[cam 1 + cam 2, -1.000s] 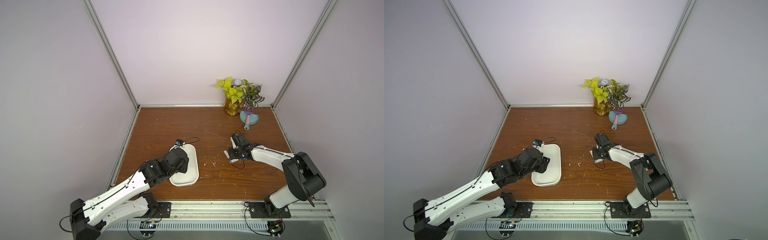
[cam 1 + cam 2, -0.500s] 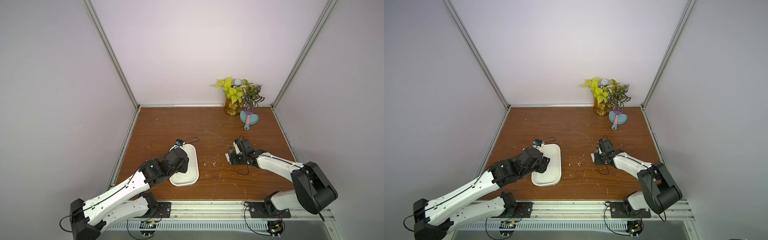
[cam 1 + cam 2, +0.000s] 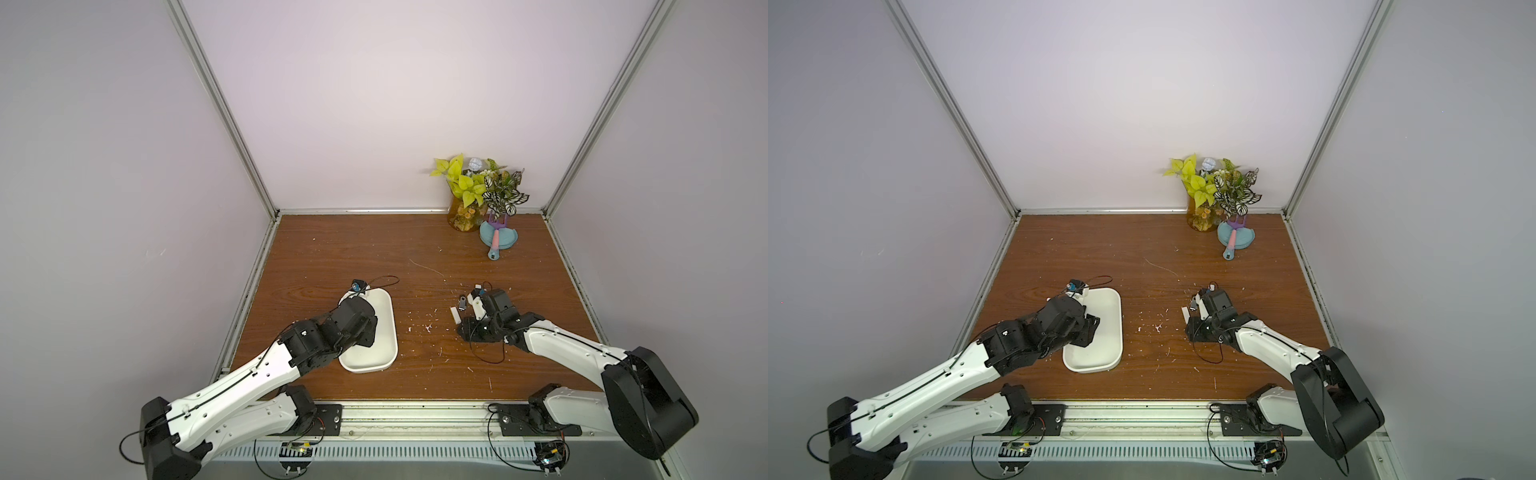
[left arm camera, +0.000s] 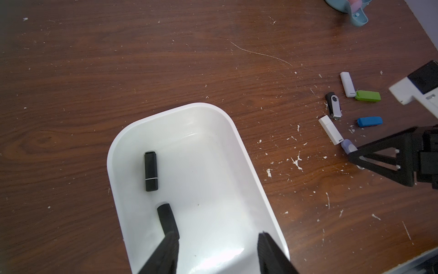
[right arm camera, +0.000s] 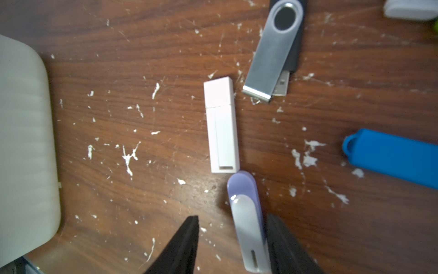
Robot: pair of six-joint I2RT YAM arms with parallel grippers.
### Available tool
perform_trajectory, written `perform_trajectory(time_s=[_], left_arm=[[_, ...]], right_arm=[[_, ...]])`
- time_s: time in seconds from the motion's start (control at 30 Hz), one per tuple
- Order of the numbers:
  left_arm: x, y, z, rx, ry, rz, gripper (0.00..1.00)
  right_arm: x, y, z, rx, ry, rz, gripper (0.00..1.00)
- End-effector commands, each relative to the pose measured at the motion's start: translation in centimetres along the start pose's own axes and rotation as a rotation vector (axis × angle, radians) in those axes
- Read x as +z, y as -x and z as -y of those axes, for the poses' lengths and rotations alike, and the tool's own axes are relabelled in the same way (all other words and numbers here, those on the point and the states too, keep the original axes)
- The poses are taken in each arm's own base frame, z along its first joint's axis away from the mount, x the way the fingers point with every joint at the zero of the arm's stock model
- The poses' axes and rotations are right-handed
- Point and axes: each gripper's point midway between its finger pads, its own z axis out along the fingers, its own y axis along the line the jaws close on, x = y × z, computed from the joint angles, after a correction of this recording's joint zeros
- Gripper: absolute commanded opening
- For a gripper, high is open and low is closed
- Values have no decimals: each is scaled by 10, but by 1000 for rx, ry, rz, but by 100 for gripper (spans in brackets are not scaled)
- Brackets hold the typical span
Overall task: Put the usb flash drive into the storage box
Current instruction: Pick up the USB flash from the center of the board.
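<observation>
Claw on the right [image 5: 232, 217] spread astride the lilac flash drive [image 5: 246, 213] on the table [image 5: 142, 71], well apart from the white box [image 4: 203, 154] under the left claw [image 4: 217, 234], spread and empty; risk of a lopsided squeeze spinning it into the white stick [image 5: 221, 128] or popping it free.

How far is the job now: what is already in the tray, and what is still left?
Done: at least one black stick lies in the white tray. In hand: the right gripper stands open around the lilac stick on the table, not yet lifted. Left: that one, two white sticks, a metal stick, a green stick, a blue stick.
</observation>
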Motion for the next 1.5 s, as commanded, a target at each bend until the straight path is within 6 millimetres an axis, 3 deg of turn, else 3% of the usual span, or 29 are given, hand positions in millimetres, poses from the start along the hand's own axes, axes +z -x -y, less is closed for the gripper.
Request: perform_trajectory(time_s=[0.0, 0.33, 0.57, 0.93, 1.23, 1.37, 1.47], left_arm=[[-1, 1, -5, 1, 14, 10, 53], [-1, 1, -5, -1, 18, 11, 53], [-2, 3, -6, -5, 18, 18, 54], [-3, 3, -6, -7, 19, 23, 54], [-3, 3, -6, -9, 17, 24, 54], [-4, 4, -7, -11, 18, 30, 54], [-6, 5, -8, -13, 19, 37, 54]], right_arm=[[2, -5, 3, 8, -36, -19, 52], [11, -11, 24, -49, -245, -27, 42], [12, -15, 25, -98, -326, -34, 25], [7, -23, 25, -121, -353, -40, 31], [9, -26, 24, -136, -379, -50, 21], [2, -9, 5, -132, -324, 6, 18], [-11, 8, -26, -122, -215, 51, 14]])
